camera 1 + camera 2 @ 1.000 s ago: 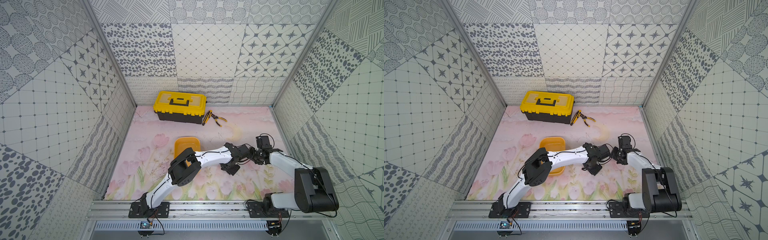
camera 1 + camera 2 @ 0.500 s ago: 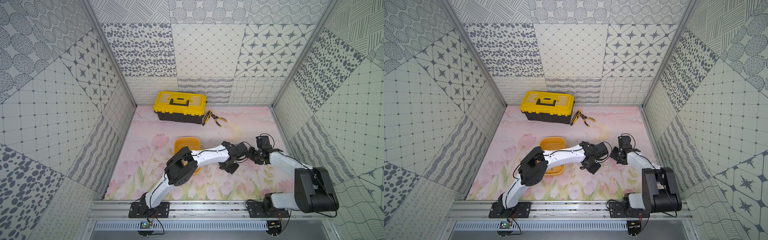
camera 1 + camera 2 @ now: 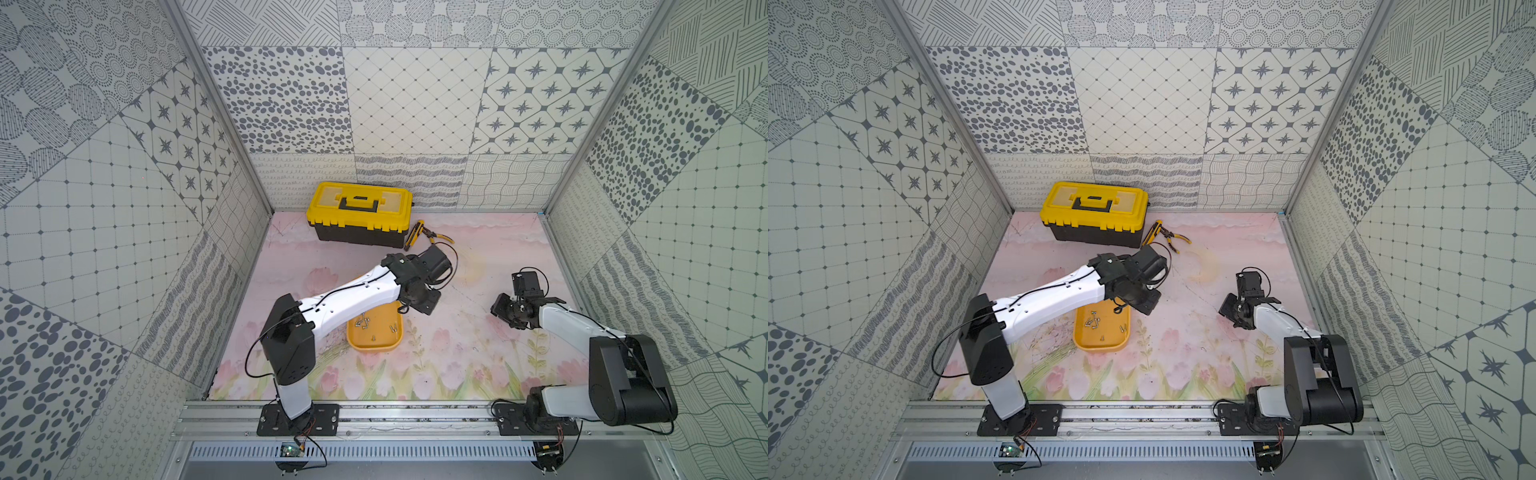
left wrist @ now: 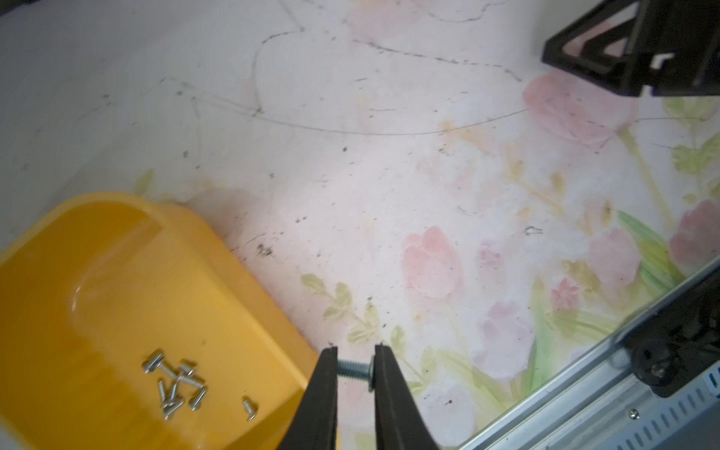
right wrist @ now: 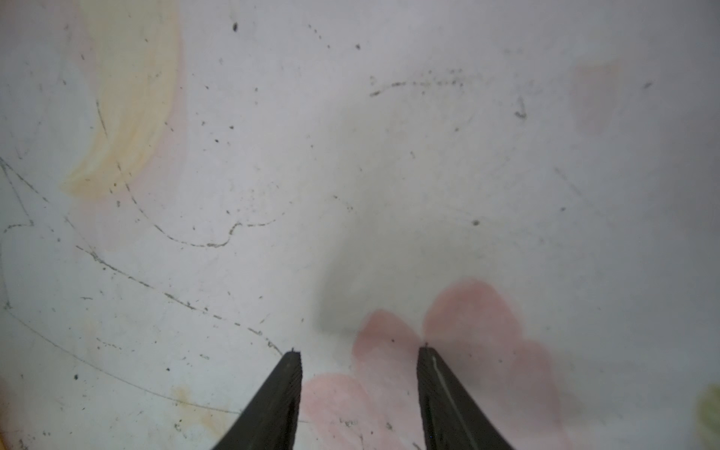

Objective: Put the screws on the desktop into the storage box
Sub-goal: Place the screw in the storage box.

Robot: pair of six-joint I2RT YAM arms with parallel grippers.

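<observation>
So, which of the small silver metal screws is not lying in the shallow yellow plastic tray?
The small silver screw clamped crosswise in the left tool; the other screws lie loose inside the shallow yellow plastic tray.

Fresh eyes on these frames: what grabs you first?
The left gripper, pinching a single screw at the edge of the orange storage box, where a small heap of screws lies. The right gripper hangs open over the desktop. At the back wall stands a yellow-and-black toolbox, pliers beside it.

About nine screws (image 4: 249, 407), one storage box (image 4: 117, 272), one toolbox (image 3: 360, 216), one pliers (image 3: 434, 237)
</observation>
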